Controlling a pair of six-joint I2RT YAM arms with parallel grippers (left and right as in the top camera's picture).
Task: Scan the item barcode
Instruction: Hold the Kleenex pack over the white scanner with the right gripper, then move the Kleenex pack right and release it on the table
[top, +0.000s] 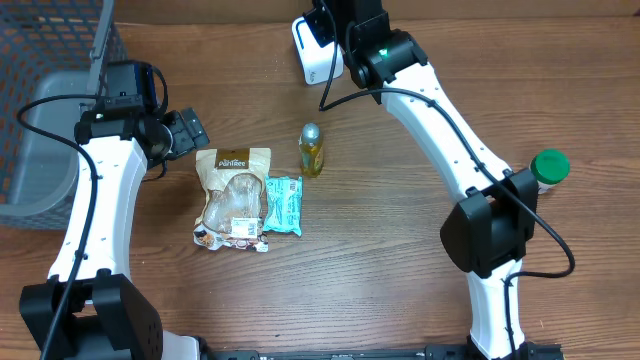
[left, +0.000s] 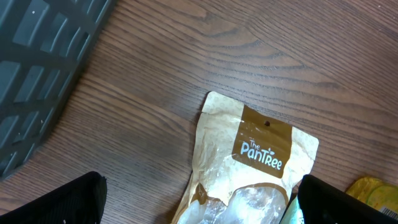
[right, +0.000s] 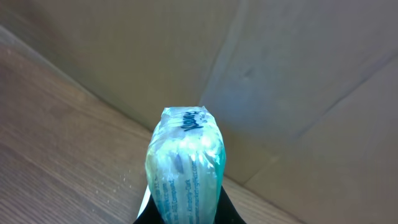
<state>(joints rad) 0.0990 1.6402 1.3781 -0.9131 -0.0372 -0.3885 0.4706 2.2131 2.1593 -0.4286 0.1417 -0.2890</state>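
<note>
My right gripper (right: 185, 214) is shut on a teal plastic packet (right: 185, 158) with small print down its side, held upright before a cardboard wall. In the overhead view that gripper (top: 335, 35) sits at the back of the table beside a white scanner (top: 312, 52), and the arm hides the held packet. My left gripper (top: 190, 131) stands open just above the top edge of a brown "The Pantree" pouch (top: 233, 195). In the left wrist view the pouch (left: 249, 155) lies between the black fingertips (left: 68, 202), and nothing is held in the gripper (left: 199, 211).
A second teal packet (top: 283, 205) lies against the pouch's right side. A small yellow-green bottle (top: 311, 150) stands behind them. A green-capped bottle (top: 548, 167) stands at the right by the arm's elbow. A grey mesh basket (top: 45, 140) fills the left edge.
</note>
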